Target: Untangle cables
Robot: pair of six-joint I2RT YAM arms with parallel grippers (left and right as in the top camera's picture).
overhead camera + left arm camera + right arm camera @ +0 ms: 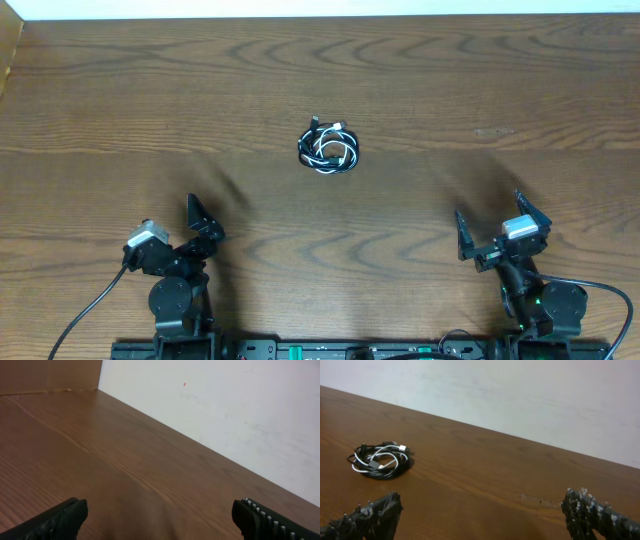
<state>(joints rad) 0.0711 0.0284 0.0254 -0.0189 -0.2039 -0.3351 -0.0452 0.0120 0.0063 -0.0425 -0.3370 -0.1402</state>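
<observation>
Left pincer (207,222), right pincer (497,226) gaping wide, empty, I'm judging ready for grab; cables (328,148) lying coiled well ahead.

Wide wooden table (420,90), dark brown with sweeping grain bands running across it. Along its far edge stands a pale wall (520,395), a tiny red speck (184,383) showing on it. At the far left corner, a brown panel (50,375) stands upright, meeting that wall.

Black and white cables (329,149) lie coiled together mid-table.
</observation>
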